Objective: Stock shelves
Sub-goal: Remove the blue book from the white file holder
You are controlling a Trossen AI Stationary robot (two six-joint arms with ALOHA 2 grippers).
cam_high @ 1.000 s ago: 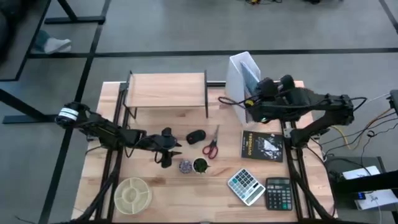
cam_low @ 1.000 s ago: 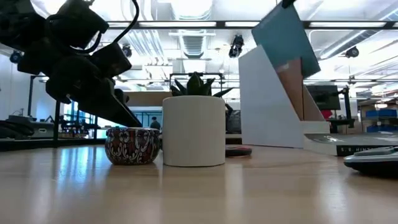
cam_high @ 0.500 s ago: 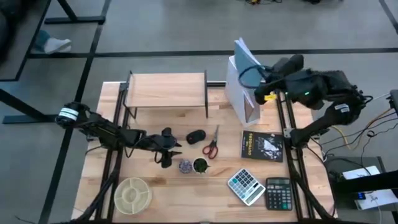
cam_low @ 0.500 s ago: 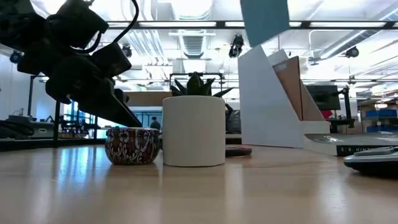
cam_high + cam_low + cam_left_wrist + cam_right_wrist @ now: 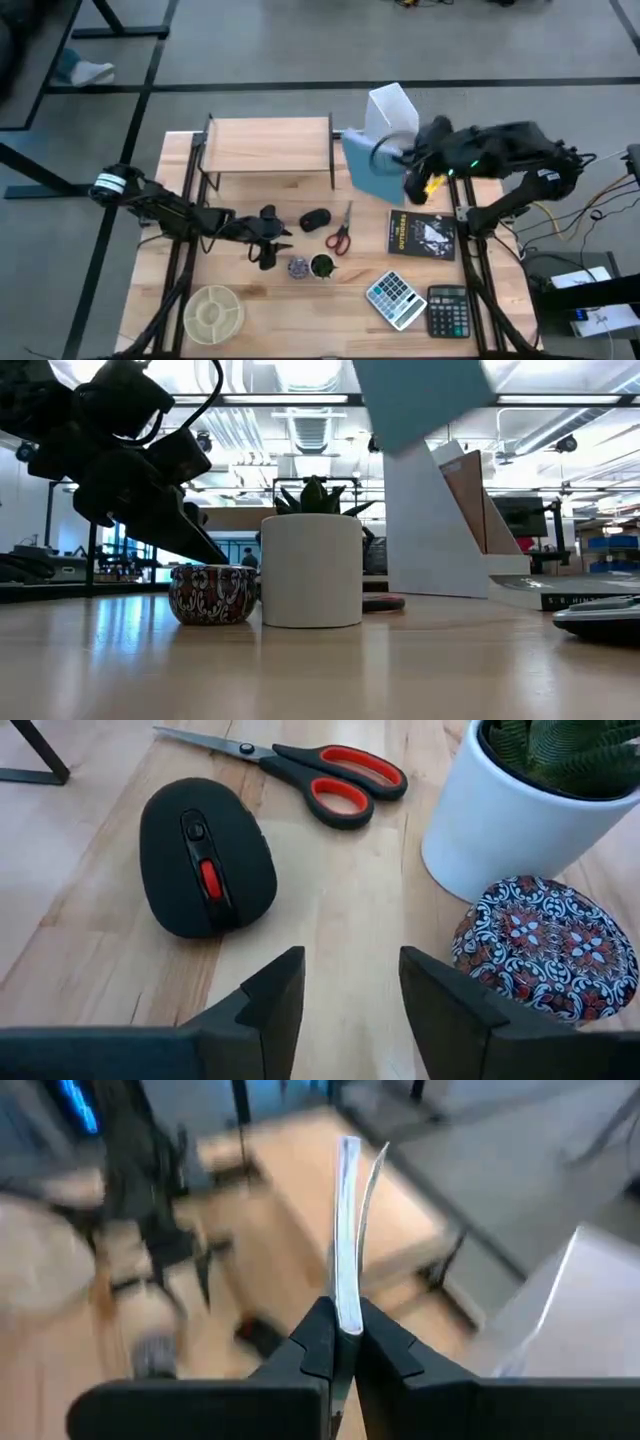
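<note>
The shelves, a low light-wood board on black legs, stand at the table's far side. My right gripper is shut on a thin blue book, held in the air between the shelves and the white file holder. The book shows high in the low view. My left gripper hovers open over the table, nothing between its fingers, just short of a black mouse, a patterned tin and a white plant pot. My right gripper pinches the blue book between its two fingers at one edge; the wrist view sees the book edge-on, running away from the fingers. The fingers come roughly level from the table's right. The book is lifted clear of the table and the file holder.
Red-handled scissors lie beside the mouse. A black book, two calculators and a round divided dish lie on the near half. The shelves' top board is bare.
My right gripper has drawn the blue book up out of the white file holder and carried it toward the table's left, toward the shelves. The book has turned and now hangs clear of the holder.
</note>
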